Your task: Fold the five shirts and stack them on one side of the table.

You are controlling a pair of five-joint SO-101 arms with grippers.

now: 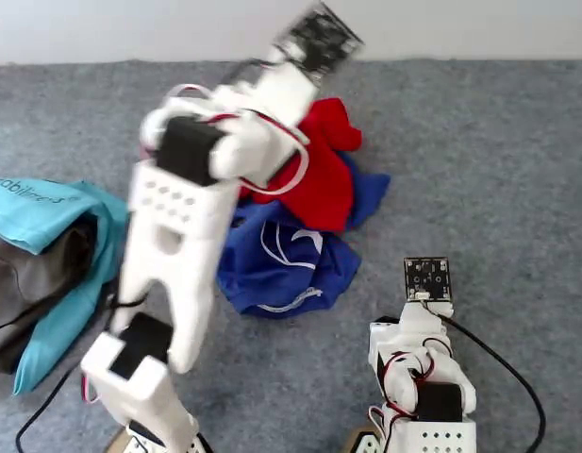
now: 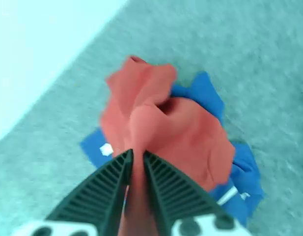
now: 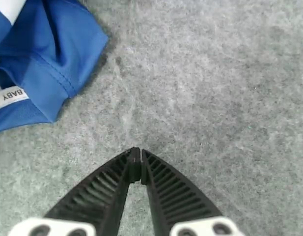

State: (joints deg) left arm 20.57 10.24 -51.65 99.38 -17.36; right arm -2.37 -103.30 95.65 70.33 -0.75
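A: Where was the left arm's claw?
B: The left gripper [image 2: 136, 157] hung above the middle of the grey felt-covered table [image 1: 498, 170]. Its 2 black ribbed jaws were pinched nearly together on a fold of the crumpled red cloth shirt [image 2: 176, 128].

A: What lay under that shirt?
B: Its lower part rested on the crumpled royal-blue shirt with white trim [image 1: 281, 260], which was heaped at the table's centre.

A: And the other claw?
B: The right gripper [image 3: 137, 156] was closed tip to tip with nothing between its jaws. It pointed down at bare felt, near the blue shirt's edge.

A: Was there any other clothing?
B: A rumpled turquoise shirt [image 1: 45, 212] lay draped over a dark grey garment [image 1: 26, 283]. The 2 sat at the table's left side, well apart from the red and blue heap.
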